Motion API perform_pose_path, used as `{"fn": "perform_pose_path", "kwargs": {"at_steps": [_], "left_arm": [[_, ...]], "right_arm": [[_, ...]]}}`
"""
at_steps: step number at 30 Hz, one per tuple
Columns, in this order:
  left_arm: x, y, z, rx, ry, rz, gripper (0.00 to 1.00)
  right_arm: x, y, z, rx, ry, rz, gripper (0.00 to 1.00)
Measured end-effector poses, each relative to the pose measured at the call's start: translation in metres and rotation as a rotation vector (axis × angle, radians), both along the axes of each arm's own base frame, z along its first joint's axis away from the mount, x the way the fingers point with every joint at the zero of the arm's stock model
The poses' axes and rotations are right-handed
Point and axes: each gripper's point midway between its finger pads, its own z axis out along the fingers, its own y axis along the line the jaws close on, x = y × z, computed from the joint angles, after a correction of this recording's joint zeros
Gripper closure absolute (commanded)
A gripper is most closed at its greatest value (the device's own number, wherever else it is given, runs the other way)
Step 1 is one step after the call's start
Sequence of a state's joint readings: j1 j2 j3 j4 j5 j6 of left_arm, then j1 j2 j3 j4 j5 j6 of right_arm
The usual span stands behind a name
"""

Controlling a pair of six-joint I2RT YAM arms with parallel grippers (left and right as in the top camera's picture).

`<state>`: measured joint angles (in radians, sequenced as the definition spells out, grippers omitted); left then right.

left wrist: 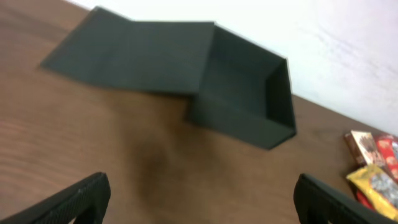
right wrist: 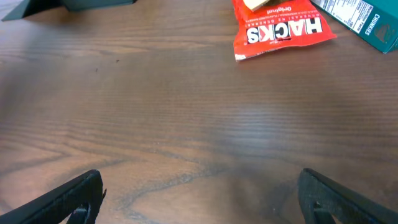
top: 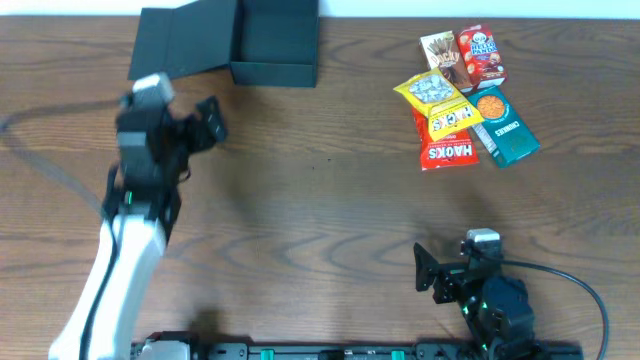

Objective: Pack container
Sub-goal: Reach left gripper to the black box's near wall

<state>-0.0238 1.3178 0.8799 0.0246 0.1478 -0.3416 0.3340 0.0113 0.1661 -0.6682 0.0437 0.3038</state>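
Note:
The container (top: pixel 275 42) is a dark matte box at the back of the table, open, its flap lid (top: pixel 185 40) lying flat to its left. In the left wrist view the container (left wrist: pixel 242 93) lies ahead with nothing inside that I can see. My left gripper (top: pixel 213 120) hovers just in front of the lid, open and holding nothing (left wrist: pixel 202 199). My right gripper (top: pixel 428 272) is low at the front right, open over bare wood (right wrist: pixel 202 196). Snack packets lie at the back right: a yellow bag (top: pixel 432 95), a red HACKS packet (top: pixel 445 150) and a teal packet (top: pixel 505 125).
Two small snack boxes, one red (top: pixel 482 55) and one tan (top: pixel 442 55), lie behind the yellow bag. The red HACKS packet (right wrist: pixel 283 31) and teal packet (right wrist: pixel 367 18) show far ahead of the right fingers. A cable (top: pixel 570 280) trails from the right arm.

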Motion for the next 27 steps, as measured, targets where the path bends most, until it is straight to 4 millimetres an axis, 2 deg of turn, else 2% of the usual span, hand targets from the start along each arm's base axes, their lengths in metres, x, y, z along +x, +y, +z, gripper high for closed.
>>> {"fn": "perform_pose_path", "kwargs": {"at_steps": [6, 10, 14, 16, 20, 27], "left_arm": [[0.082, -0.049, -0.007, -0.011, 0.154, -0.084, 0.04], [0.122, -0.075, -0.024, -0.034, 0.251, -0.096, 0.04], [0.155, -0.098, -0.043, -0.084, 0.277, -0.127, 0.05], [0.162, -0.109, -0.05, -0.122, 0.272, -0.166, 0.05], [0.159, -0.124, -0.062, -0.206, 0.314, -0.207, 0.04], [0.162, -0.136, -0.055, -0.303, 0.309, -0.216, 0.04]], "right_arm": [[0.0, 0.0, 0.0, 0.0, 0.0, 0.0, 0.01], [0.0, 0.0, 0.0, 0.0, 0.0, 0.0, 0.01], [0.0, 0.0, 0.0, 0.0, -0.001, 0.0, 0.01], [0.0, 0.0, 0.0, 0.0, 0.0, 0.0, 0.01], [0.0, 0.0, 0.0, 0.0, 0.0, 0.0, 0.01], [0.0, 0.0, 0.0, 0.0, 0.0, 0.0, 0.01]]}}
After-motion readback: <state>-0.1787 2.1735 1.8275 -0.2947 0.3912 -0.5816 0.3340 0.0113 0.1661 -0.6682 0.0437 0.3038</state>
